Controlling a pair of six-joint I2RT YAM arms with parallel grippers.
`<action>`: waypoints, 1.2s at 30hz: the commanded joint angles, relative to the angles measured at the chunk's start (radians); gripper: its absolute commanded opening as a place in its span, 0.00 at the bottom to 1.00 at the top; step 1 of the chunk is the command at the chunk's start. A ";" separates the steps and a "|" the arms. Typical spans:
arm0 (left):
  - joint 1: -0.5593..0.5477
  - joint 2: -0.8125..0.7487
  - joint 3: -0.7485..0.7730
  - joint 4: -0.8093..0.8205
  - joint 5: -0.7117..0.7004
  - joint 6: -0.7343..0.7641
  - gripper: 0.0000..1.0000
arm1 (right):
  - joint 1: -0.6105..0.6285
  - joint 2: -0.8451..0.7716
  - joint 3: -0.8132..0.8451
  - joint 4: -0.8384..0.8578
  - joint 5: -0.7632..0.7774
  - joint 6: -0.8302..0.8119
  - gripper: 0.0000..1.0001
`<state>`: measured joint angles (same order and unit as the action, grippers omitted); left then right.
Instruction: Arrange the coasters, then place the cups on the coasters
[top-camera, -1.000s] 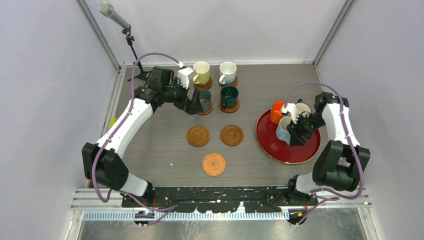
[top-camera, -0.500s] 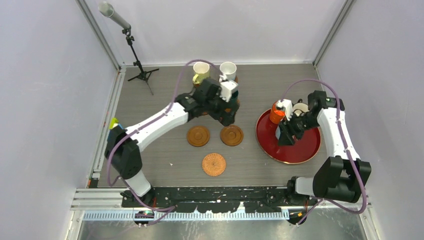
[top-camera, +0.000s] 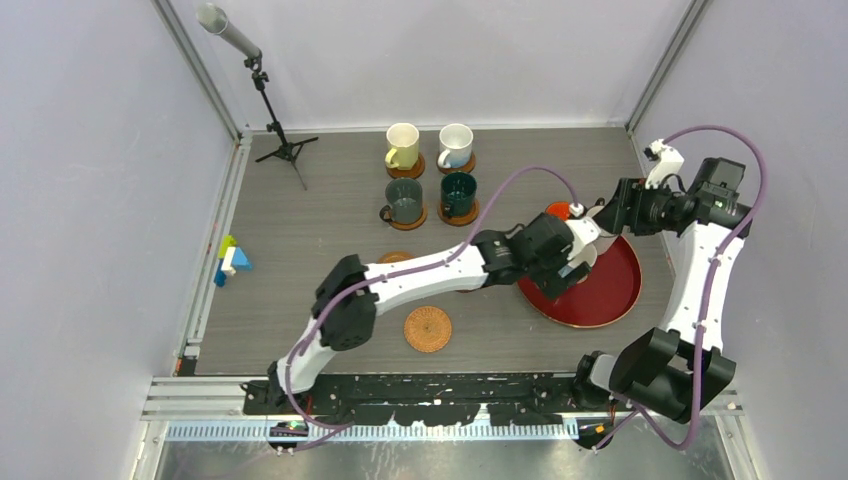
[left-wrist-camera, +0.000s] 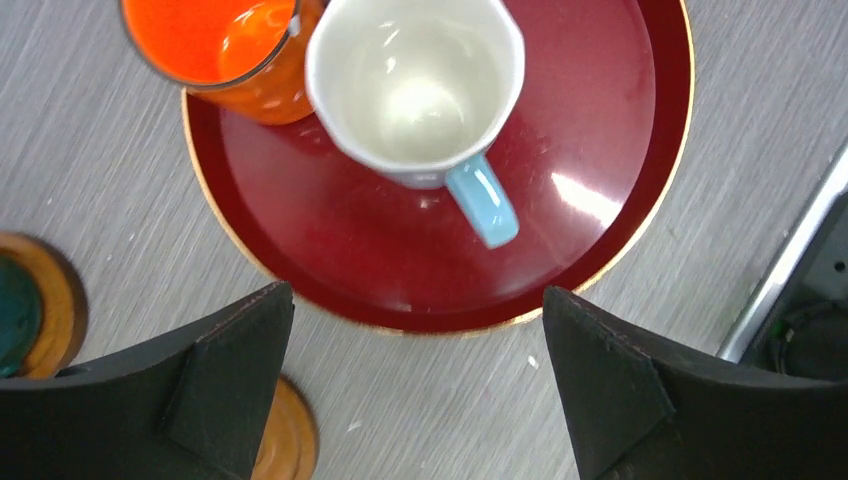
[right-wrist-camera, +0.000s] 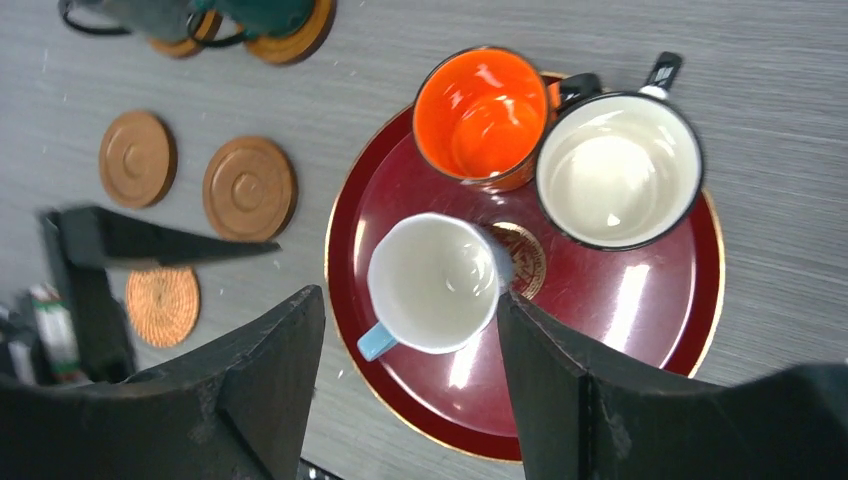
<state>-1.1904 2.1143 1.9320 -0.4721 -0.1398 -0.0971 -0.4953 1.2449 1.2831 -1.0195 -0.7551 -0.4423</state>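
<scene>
Jaws wide and empty, the left gripper (left-wrist-camera: 417, 300) hangs over the white ceramic mug with light-blue handle (left-wrist-camera: 415, 90) on the round red tray (left-wrist-camera: 600, 150), apparently lining up a pickup of that mug for the bare round wooden coasters (right-wrist-camera: 249, 188). The right gripper (right-wrist-camera: 410, 300), parted and empty, stands clear above.

Lab test cell: plain white panel walls (top-camera: 440, 50), aluminium frame posts (top-camera: 197, 65), grey wood-grain desk (top-camera: 300, 240), black tripod microphone stand (top-camera: 285, 149) at back-left.

Bright, even light leaves white glare on the glossy red tray (left-wrist-camera: 330, 230).
</scene>
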 joint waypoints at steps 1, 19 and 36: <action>-0.019 0.120 0.165 -0.045 -0.052 -0.034 0.96 | -0.041 -0.011 0.031 0.134 0.049 0.164 0.69; -0.011 0.373 0.425 -0.128 -0.055 -0.100 0.55 | -0.143 0.035 0.022 0.120 -0.005 0.115 0.69; 0.035 0.098 0.158 0.034 -0.013 -0.009 0.00 | -0.145 0.033 -0.010 0.123 -0.047 0.132 0.69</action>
<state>-1.1790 2.3852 2.1414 -0.5526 -0.1577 -0.1608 -0.6369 1.2839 1.2850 -0.9203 -0.7609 -0.3187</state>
